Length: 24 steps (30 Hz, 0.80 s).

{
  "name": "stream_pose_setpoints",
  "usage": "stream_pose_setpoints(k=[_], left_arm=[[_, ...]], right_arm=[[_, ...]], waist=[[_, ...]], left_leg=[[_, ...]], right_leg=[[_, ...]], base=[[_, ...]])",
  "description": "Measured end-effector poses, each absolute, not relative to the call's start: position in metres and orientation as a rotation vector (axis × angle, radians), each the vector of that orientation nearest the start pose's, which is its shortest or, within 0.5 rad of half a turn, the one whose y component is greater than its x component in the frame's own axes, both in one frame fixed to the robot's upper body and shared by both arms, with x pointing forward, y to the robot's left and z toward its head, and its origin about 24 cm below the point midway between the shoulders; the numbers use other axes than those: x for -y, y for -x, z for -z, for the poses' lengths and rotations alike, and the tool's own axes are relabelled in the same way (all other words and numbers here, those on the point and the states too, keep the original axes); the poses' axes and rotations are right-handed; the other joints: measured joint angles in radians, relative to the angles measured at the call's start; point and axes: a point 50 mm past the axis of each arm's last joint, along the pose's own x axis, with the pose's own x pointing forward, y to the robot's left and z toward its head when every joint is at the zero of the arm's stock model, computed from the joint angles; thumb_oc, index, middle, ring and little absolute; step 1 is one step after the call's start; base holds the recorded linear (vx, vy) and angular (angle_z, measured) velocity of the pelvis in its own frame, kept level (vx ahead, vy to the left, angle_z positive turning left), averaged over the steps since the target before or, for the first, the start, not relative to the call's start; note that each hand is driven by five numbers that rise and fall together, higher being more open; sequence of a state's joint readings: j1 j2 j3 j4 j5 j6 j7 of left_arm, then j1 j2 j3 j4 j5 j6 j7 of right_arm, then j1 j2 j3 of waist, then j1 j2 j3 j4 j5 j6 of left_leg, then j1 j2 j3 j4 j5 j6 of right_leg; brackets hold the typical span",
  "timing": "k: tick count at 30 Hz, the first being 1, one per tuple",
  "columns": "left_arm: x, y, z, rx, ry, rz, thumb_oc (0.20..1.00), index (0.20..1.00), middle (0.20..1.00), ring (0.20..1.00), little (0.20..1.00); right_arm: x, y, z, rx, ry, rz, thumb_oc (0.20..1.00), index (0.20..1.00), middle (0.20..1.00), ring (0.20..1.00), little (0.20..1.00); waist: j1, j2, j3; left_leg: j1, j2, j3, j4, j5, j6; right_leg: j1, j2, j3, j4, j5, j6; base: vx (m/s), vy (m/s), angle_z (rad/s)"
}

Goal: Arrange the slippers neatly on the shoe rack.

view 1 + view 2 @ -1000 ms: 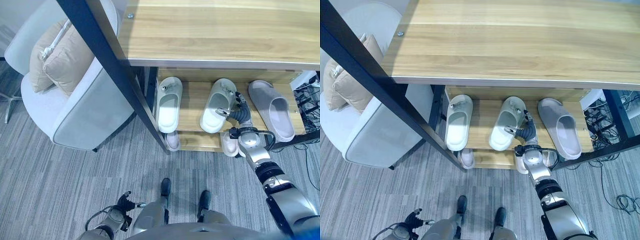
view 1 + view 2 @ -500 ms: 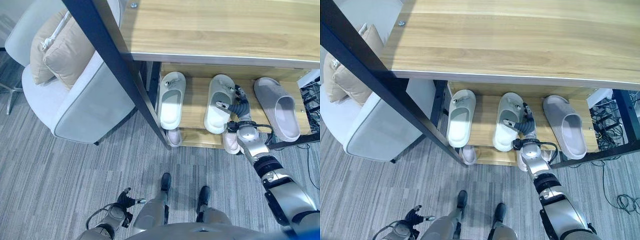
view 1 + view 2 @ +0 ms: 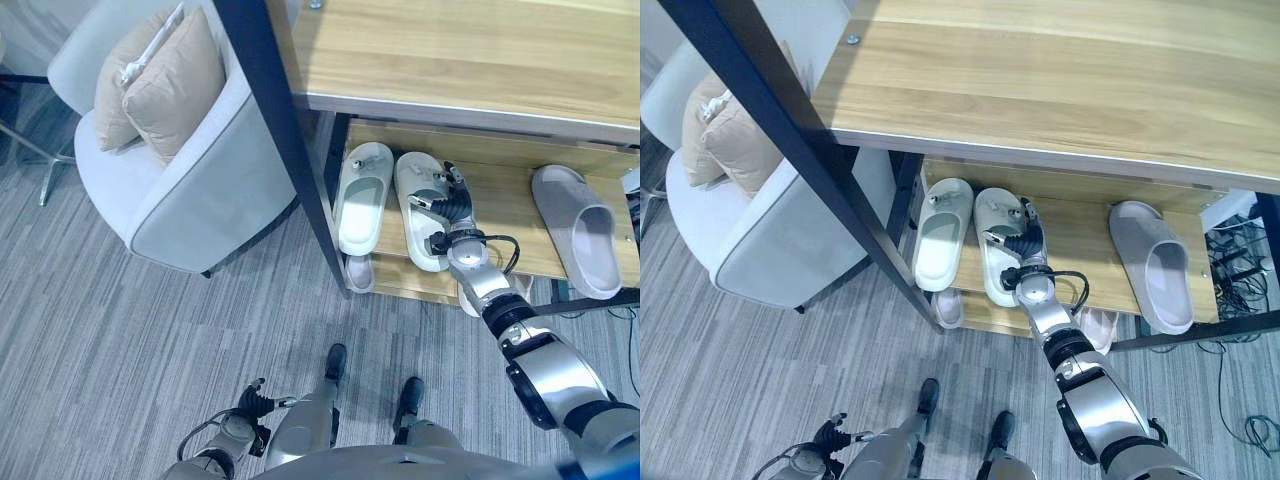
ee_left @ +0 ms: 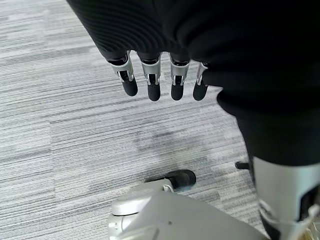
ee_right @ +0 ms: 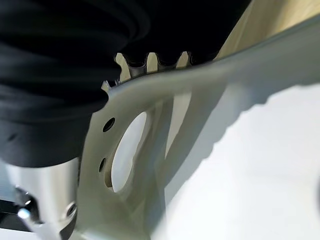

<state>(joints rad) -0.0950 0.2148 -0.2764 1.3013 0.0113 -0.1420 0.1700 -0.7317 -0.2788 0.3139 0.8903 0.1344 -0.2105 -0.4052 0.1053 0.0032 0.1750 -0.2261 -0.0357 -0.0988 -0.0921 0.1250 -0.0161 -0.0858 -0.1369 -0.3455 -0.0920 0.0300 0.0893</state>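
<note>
Your armchair [image 3: 190, 190] with two tan cushions [image 3: 160, 80] sits at 10 o'clock, beside the black post [image 3: 285, 140] of the shoe rack [image 3: 1060, 95]. Left hand [image 4: 155, 82] hangs low at 7 o'clock over grey carpet [image 3: 120, 340], fingers straight, holding nothing. On the rack's middle shelf [image 3: 505, 215], at 12 to 1 o'clock: pale green slipper [image 3: 360, 195], then a second one [image 3: 415, 205] just beside it. Your right hand [image 3: 445, 205] is open at that second slipper's outer edge, not gripping it. Grey slipper [image 3: 585, 240] lies well apart at 2 o'clock. More slippers peek out below the shelf.
</note>
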Motion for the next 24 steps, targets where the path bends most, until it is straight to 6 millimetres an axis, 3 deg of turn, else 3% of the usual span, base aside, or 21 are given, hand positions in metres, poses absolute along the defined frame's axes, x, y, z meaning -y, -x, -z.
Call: stream_pose_setpoints(k=[7, 15, 17, 24], left_arm=[[-0.216, -0.124, 0.155, -1.042, -0.495, 0.006, 1.000, 1.000, 1.000, 1.000, 1.000], [-0.210, -0.129, 0.155, -1.030, -0.491, 0.019, 1.000, 1.000, 1.000, 1.000, 1.000], [-0.206, -0.132, 0.154, -1.022, -0.491, 0.013, 1.000, 1.000, 1.000, 1.000, 1.000], [-0.207, -0.129, 0.156, -1.044, -0.489, -0.001, 1.000, 1.000, 1.000, 1.000, 1.000]], right_arm=[[0.166, -0.378, -0.088, 0.082, 0.351, 0.232, 1.000, 1.000, 1.000, 1.000, 1.000], [0.148, -0.376, -0.083, 0.064, 0.295, 0.289, 1.000, 1.000, 1.000, 1.000, 1.000], [0.137, -0.373, -0.076, 0.032, 0.278, 0.279, 1.000, 1.000, 1.000, 1.000, 1.000], [0.140, -0.356, -0.048, -0.040, 0.282, 0.285, 1.000, 1.000, 1.000, 1.000, 1.000]], waist=[[0.015, 0.016, -0.001], [0.003, 0.041, -0.018], [-0.008, 0.040, -0.024], [-0.016, -0.003, -0.065]], left_leg=[[-0.008, -0.001, -0.016, 0.000, 0.002, -0.003], [-0.010, 0.000, -0.016, 0.000, 0.008, -0.008], [0.002, 0.002, -0.015, 0.000, 0.008, -0.008], [0.001, 0.002, -0.016, 0.000, 0.004, -0.014]], right_leg=[[-0.001, 0.002, -0.014, 0.000, -0.001, -0.001], [-0.003, 0.002, -0.017, 0.000, 0.001, -0.002], [0.010, 0.003, -0.017, 0.000, 0.001, -0.002], [0.010, 0.004, -0.018, 0.000, 0.002, -0.003]], base=[[0.00, 0.007, 0.06], [0.01, 0.012, 0.00], [0.00, 0.000, 0.00], [0.00, 0.000, 0.00]])
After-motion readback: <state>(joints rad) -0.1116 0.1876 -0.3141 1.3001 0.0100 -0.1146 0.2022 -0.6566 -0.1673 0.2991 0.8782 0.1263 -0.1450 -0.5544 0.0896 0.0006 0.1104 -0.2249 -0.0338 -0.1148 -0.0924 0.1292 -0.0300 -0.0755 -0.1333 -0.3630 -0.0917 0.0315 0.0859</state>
